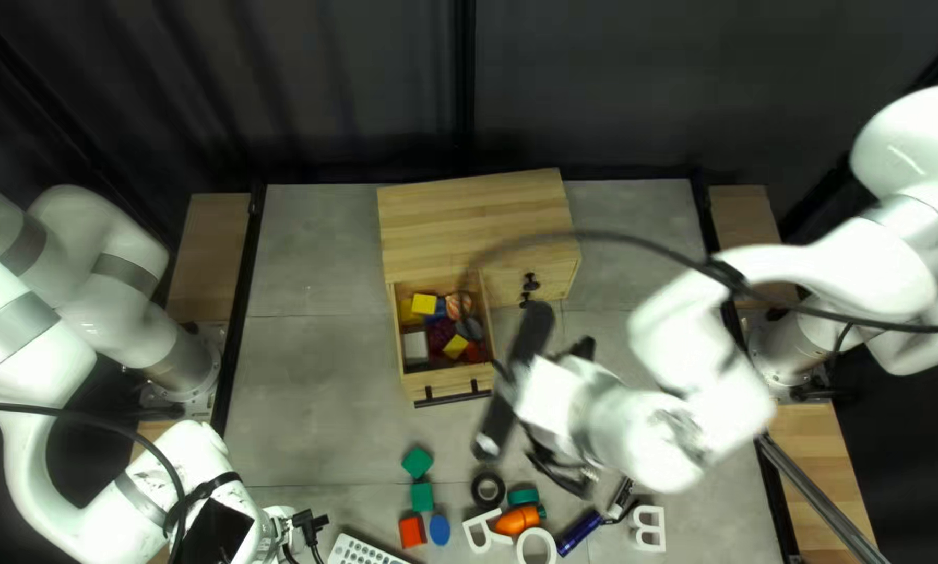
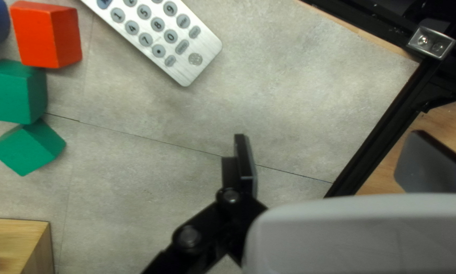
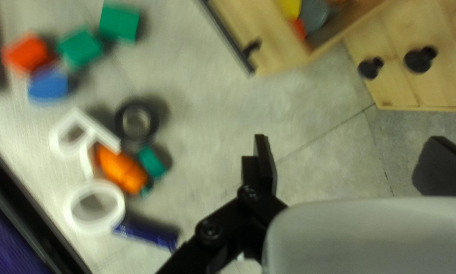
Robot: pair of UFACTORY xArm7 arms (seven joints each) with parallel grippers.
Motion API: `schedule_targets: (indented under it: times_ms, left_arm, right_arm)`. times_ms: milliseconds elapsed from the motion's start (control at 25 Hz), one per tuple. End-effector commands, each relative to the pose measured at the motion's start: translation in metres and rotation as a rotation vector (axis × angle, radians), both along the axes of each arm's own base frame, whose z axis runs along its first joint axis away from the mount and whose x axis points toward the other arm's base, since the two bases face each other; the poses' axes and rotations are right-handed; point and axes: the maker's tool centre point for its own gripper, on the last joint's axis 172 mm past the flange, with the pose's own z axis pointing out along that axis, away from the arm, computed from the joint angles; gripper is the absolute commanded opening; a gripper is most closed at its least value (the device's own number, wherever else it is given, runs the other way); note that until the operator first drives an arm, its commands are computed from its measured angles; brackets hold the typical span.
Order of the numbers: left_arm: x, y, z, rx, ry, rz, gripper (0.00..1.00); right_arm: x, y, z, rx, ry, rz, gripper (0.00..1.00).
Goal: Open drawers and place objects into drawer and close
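Near the middle of the top left view, there's my drawer (image 1: pixel 424 389), pulled out from the wooden cabinet (image 1: pixel 469 214) with its handle bar toward the table's near edge. And it's carrying a load: a yellow block (image 1: pixel 424 304) at the back, a second yellow block (image 1: pixel 455 347) further forward, a white block (image 1: pixel 416 347) along one side, plus red, orange and grey pieces packed among them. Black knobs (image 1: pixel 531 282) mark the cabinet front beside it.

Over to my right gripper (image 1: pixel 552 418), up above the table just beside the drawer: fingers spread wide, nothing pinched! My left gripper (image 1: pixel 307 524) is down at the near left, fingers spread too, nothing between them, and the remote control (image 2: pixel 159 38) lies ahead of it.

Now the loose crowd on the table, nearer than the drawer: a green block (image 1: pixel 418 462), another green block (image 1: pixel 423 496) right by it, then a red block (image 1: pixel 412 532) with a blue piece (image 1: pixel 440 531) beside it. Next along come a black ring (image 1: pixel 476 489), a white letter R (image 1: pixel 471 533), an orange carrot-like toy (image 1: pixel 516 520) beside a green piece (image 1: pixel 523 496), a white ring (image 3: pixel 71 209), a dark blue tube (image 1: pixel 578 533), and a white letter B (image 1: pixel 660 530) at the far end!
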Motion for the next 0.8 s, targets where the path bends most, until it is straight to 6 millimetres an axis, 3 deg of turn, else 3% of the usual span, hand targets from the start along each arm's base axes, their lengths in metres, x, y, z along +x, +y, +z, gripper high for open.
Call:
schedule_targets:
  times_ms: [40, 200, 360, 560, 800]
  left_arm:
    - [0.000, 0.000, 0.000, 0.000, 0.000, 0.000, 1.00]
    - [0.000, 0.000, 0.000, 0.000, 0.000, 0.000, 1.00]
    - [0.000, 0.000, 0.000, 0.000, 0.000, 0.000, 1.00]
    - [0.000, 0.000, 0.000, 0.000, 0.000, 0.000, 1.00]
    - [0.000, 0.000, 0.000, 0.000, 0.000, 0.000, 1.00]
  right_arm:
    - [-0.015, 0.056, -0.021, -0.035, 0.054, 0.227, 1.00]
    - [-0.028, 0.089, -0.035, -0.125, 0.077, 0.429, 1.00]
    - [-0.028, 0.104, -0.040, -0.244, 0.117, 0.660, 1.00]
    - [-0.016, 0.091, -0.051, -0.355, 0.168, 0.897, 1.00]
    - [-0.002, 0.061, -0.070, -0.409, 0.264, 1.122, 1.00]
